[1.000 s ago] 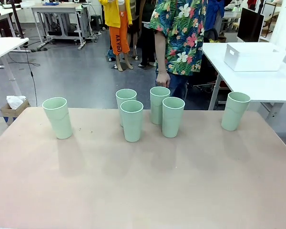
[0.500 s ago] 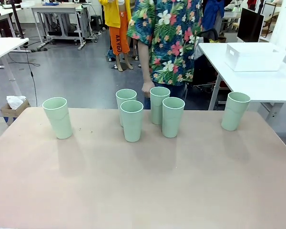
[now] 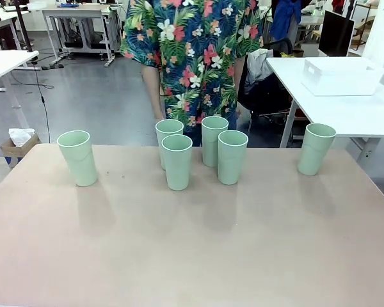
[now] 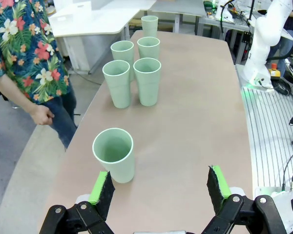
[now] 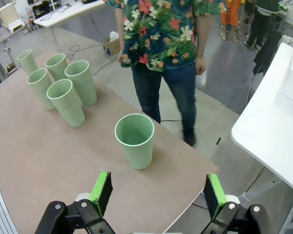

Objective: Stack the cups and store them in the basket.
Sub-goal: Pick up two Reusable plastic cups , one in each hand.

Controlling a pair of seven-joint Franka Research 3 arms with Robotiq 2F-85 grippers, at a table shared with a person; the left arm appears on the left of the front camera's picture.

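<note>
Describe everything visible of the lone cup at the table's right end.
The cup is a pale mint-green tumbler, seemingly plastic, smooth, handleless, tapering toward its base. It stands upright, empty, near the far right corner of the table, apart from the other five. Only the table touches it; the open right gripper hangs short of it.

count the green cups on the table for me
6. The left cup stands alone near the far edge, four cups cluster at the far middle, the right cup stands alone. All upright, unstacked; none looks hidden.
</note>
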